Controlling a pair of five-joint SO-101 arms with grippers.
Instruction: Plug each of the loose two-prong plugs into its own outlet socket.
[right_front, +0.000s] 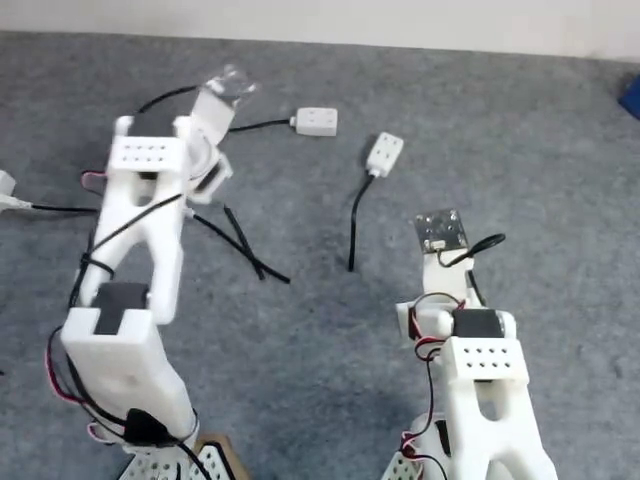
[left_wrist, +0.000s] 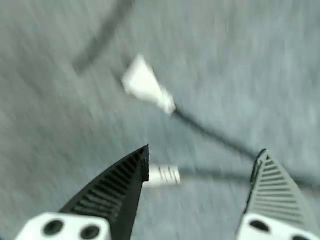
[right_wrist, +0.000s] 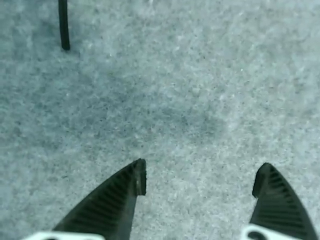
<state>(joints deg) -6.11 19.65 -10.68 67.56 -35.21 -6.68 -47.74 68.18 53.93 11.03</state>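
Two white sockets lie on the far half of the grey surface, but the leftmost thing is a third socket at the picture's edge. Its black cord runs right beneath the left arm. The left end effector hangs over the far side with its jaws spread wide and nothing between them. To its right sit the first socket, then the second socket with a black lead trailing toward the arms. The right end effector is farthest right, equally wide and holding nothing.

The plugs look light and rigid, while their limp cords will probably drag and twist them. The firmest hold is likely across the plastic body, leaving the prongs free. The sockets seem unanchored, so one may slide unless the other arm pins it.

The high view gives the whole layout and the sockets' holes. The left wrist view adds a ribbed plug just beside the dark finger's tip and, farther off, a white block; I cannot tell whether that block is a plug or a socket. The right wrist view shows bare surface and a cable end.
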